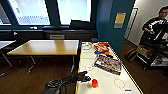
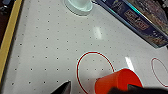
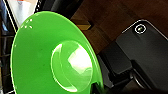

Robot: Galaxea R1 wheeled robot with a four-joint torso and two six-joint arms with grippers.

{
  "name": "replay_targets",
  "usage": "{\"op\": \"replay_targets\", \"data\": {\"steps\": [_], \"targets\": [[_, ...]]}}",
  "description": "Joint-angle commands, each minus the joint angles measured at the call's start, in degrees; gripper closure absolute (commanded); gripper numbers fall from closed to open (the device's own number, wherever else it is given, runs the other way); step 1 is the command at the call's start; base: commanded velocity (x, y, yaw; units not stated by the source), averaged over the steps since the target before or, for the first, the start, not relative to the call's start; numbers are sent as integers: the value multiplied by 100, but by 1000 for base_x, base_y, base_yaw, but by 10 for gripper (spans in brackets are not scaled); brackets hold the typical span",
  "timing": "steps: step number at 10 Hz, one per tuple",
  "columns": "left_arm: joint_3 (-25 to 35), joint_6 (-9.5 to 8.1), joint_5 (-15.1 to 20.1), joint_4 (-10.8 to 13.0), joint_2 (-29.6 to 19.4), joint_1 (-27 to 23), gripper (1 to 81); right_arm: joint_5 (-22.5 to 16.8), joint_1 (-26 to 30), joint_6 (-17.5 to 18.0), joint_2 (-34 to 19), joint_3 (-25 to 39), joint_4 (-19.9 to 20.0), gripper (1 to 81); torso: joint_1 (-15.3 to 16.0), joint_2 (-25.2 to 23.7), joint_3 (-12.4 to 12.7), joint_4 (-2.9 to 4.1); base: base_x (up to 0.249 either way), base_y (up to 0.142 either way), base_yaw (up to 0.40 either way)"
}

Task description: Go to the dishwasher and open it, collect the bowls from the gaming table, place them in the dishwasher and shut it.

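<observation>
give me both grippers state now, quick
Left gripper: open, at the orange cup, not gripping it.
Right gripper: holding the green bowl.

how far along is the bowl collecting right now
One bright green shallow plastic bowl is already picked up, held at its rim by the right claw. In hand: the left claw reaches over the long white-topped table with the yellow edge strip toward a small orange cup-like bowl. Left: a pale round bowl sits farther along; loading the dishwasher remains.

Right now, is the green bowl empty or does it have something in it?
Empty. The right wrist view looks straight into the green bowl: its inside is bare glossy green with light glare at the bottom, nothing lying in it.
</observation>
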Motion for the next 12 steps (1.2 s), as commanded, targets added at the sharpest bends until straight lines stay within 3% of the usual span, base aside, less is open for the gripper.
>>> {"op": "replay_targets", "data": {"steps": [1,4,5,7,8,10,12], "targets": [[89,24,122,106,372,-928,10,-401,333,-4,-260,158,-154,811,0,0,0,0,0,0,0],[98,25,140,333,372,-840,10,-401,333,-4,-234,123,-154,811,0,0,0,0,0,0,0],[185,42,148,525,372,-814,10,-410,333,-4,-234,123,-154,811,0,0,0,0,0,0,0],[1165,130,201,932,372,-805,10,-410,333,-4,-234,114,-154,811,0,0,0,0,0,0,0],[1529,130,210,1019,372,-805,10,-410,342,-4,-226,131,-154,811,0,0,0,2,0,0,0],[1583,130,342,1170,372,-805,10,-419,385,-4,-181,123,-154,811,0,0,0,0,0,0,0],[1592,121,359,1152,372,-857,10,-419,377,-4,-190,132,-154,811,0,0,0,0,0,0,0]]}}
